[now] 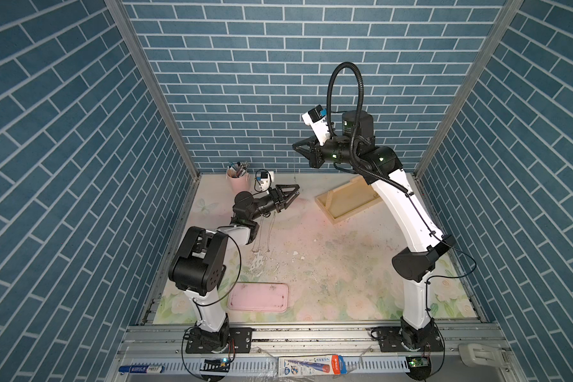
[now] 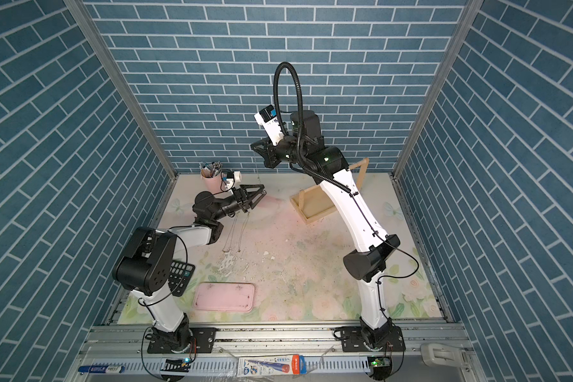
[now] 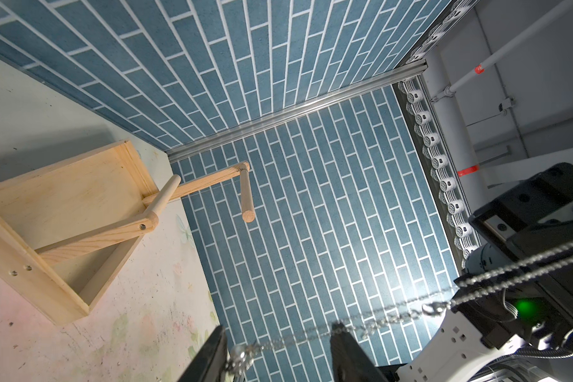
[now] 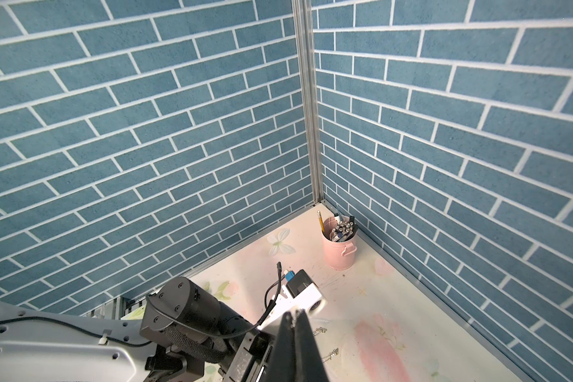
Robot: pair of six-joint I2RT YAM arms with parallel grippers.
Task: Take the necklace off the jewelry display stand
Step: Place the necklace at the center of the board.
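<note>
The pale wooden jewelry display stand [image 1: 344, 201] sits at the back right of the table, partly hidden by my right arm. In the left wrist view the stand [image 3: 63, 198] carries no necklace on its bars. My right gripper [image 1: 295, 146] is raised high and shut on the silver necklace [image 3: 394, 314], pinching a link at its tip [image 4: 293, 314]. From there the chain [image 1: 294, 168] drops to my left gripper [image 1: 296, 191]. My left gripper [image 3: 278, 329] has its jaws apart. The chain runs across the gap and its pendant [image 3: 242, 359] rests against one finger. More chain [image 1: 268, 231] lies below that arm on the table.
A pink pen cup [image 1: 238, 180] stands at the back left corner, close behind my left wrist. A flat pink tray [image 1: 258, 296] lies near the front. A dark calculator [image 2: 179, 274] sits under the left arm. White crumbs [image 1: 258, 264] litter the mat. Blue brick walls close three sides.
</note>
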